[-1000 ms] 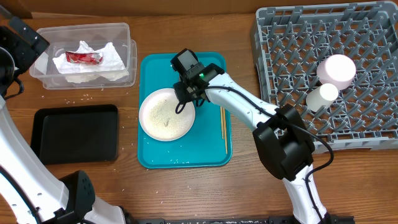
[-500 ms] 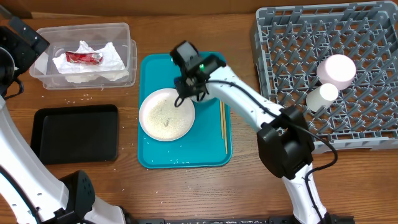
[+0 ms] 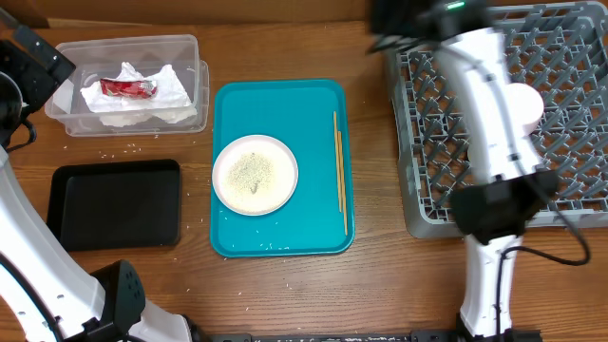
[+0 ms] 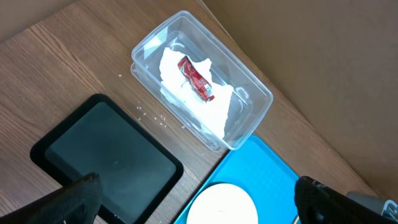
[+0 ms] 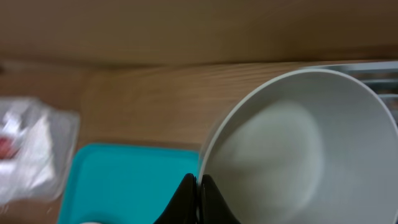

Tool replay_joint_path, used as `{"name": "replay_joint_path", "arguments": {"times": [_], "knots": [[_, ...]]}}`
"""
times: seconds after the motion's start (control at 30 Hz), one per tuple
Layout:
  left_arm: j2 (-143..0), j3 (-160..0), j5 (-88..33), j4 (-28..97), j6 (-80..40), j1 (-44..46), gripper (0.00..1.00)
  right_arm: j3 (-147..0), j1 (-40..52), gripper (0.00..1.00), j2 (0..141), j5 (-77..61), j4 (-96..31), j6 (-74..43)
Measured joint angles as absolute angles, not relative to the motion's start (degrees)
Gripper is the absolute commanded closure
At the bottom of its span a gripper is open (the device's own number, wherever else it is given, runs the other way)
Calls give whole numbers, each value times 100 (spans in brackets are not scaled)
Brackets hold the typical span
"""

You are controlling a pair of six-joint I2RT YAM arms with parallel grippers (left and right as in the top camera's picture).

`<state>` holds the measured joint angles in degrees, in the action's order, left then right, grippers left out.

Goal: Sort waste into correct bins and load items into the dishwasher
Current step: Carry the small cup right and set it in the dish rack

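the right hand (image 5: pixel 199 190) is pinched tight on the rim of the white bowl (image 5: pixel 280 149), held by the grey rack's (image 3: pixel 570 142) far left corner. the left hand (image 4: pixel 196 202) gapes wide, holding nothing, above the clear tub (image 4: pixel 249 124).

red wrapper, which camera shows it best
The left wrist view: the red wrapper sits large and sharp on the white napkin inside the clear tub. Overhead shows it too, but smaller, at the top left. In the right wrist view it is only a blurred red speck at the left edge.
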<state>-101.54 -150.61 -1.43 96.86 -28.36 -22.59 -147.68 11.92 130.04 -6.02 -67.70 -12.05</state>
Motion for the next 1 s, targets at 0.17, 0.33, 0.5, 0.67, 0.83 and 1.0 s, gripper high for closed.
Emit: {"name": "replay_joint_path", "arguments": {"times": [0.17, 0.33, 0.5, 0.67, 0.83, 1.0], "knots": [[-10154, -15061, -143, 9686, -2834, -2259, 0, -14763, -279, 96, 13085, -2307, -6340, -1221], [-10154, -15061, -143, 9686, -2834, -2259, 0, -14527, -1328, 96, 13227, -4003, -5911, -1485], [-10154, -15061, -143, 9686, -2836, -2259, 0, -14079, -1774, 96, 13539, -5183, -5343, -1767], [-10154, -15061, -143, 9686, -2834, -2259, 0, -13806, -1946, 96, 13924, -6351, -4692, -2003], [-10154, -15061, -143, 9686, -2836, -2259, 0, -13725, -1949, 96, 14118, -6886, -4421, -2324], [-10154, -15061, -143, 9686, -2834, -2259, 0, -13723, -1946, 96, 14304, -7089, -4047, -2867]]}}
